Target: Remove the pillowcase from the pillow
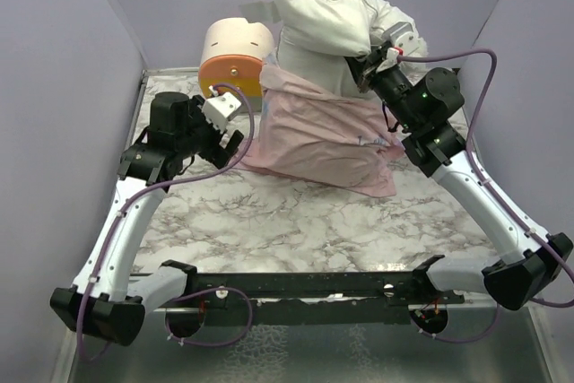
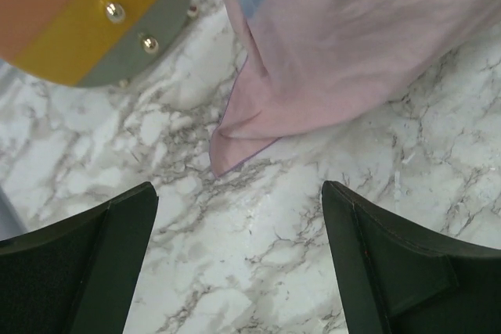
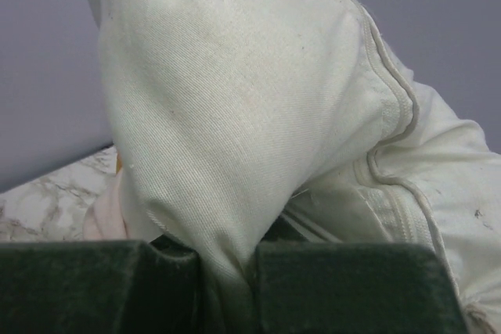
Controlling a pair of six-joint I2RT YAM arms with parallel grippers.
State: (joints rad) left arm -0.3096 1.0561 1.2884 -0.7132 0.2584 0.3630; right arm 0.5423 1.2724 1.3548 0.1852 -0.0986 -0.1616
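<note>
As the right end effector [image 3: 227,260] pinches the pillow [image 1: 323,15], likely to pull it free, the left end effector [image 2: 239,193] gapes empty.

The pillow [image 1: 323,20] has its bottom hidden by the pillowcase [image 1: 314,132]. The round drawer unit [image 2: 78,13] stands at the back left of the table.
</note>
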